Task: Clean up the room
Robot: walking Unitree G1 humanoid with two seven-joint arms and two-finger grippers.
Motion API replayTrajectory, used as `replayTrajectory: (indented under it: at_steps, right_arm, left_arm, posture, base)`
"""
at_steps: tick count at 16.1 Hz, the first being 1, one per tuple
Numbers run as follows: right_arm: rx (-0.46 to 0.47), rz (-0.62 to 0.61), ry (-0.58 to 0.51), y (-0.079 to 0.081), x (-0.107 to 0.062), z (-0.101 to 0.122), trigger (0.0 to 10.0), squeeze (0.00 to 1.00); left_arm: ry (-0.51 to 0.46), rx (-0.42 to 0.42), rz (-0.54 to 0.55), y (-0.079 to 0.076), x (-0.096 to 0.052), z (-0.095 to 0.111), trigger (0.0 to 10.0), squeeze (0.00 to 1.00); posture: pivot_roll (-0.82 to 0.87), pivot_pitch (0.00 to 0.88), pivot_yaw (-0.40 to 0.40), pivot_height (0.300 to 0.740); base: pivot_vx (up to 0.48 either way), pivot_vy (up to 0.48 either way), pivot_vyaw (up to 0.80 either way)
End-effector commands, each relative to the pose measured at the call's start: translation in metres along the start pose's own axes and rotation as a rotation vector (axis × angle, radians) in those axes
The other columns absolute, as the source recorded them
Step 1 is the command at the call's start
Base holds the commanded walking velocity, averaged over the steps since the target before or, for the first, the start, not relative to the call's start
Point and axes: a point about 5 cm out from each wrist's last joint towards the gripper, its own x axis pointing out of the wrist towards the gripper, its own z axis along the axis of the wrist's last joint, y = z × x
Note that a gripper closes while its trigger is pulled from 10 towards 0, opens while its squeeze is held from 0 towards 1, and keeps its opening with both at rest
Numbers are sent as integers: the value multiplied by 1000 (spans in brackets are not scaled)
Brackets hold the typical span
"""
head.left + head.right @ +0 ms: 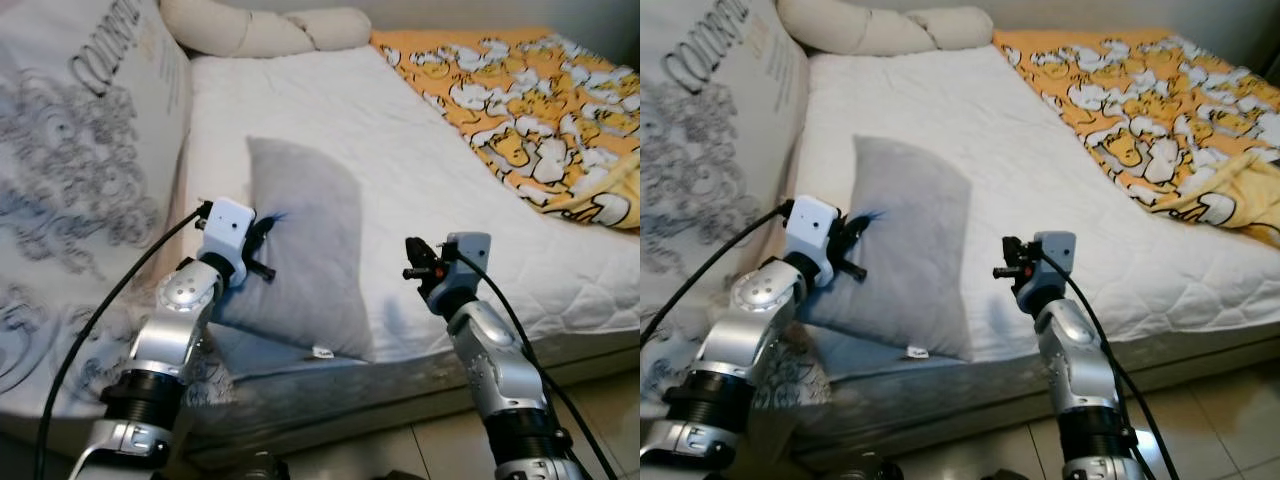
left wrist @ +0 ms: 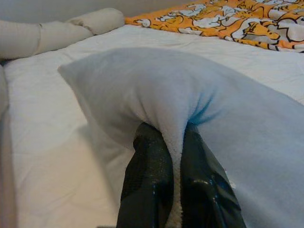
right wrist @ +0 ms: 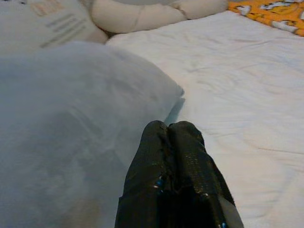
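Left end effector (image 2: 176, 190) pinching a fold of the grey pillow (image 1: 305, 255) at its left edge, fingers (image 2: 147, 185) clamped on a thin ridge of cloth only. Pillow lying on the white mattress (image 1: 400, 150), stretching away from that end effector toward the cream bolster (image 1: 265, 30), its near corner hanging over the bed edge. Right end effector (image 3: 173, 156) pressed together, empty, hovering just beside the pillow's other side, over bare mattress. Likely trouble: so small a pinch slipping off once the pillow's weight pulls on it, dropping the pillow over the near edge to the floor. Also possible: cloth stretching without the filling following, or a dragged corner catching the patterned cushion (image 1: 70, 150) beside the left arm. Orange blanket (image 1: 520, 110) well beyond the right end effector, out of reach of any swing.
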Motion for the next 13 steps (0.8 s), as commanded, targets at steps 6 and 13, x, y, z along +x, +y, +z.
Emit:
replayTrajectory:
  at_steps: [6, 13]
  right_arm:
    - [-32, 2, -8, -2, -1, 3, 10000, 0]
    - [-52, 3, -6, -3, 0, 3, 10000, 0]
  left_arm:
    - [-54, 8, 31, 5, 4, 15, 10000, 0]
    - [-47, 19, 24, 1, 7, 14, 10000, 0]
  posture:
    - [51, 0, -2, 740]
    - [49, 0, -3, 740]
  base:
    - [0, 0, 0]
    - [0, 0, 0]
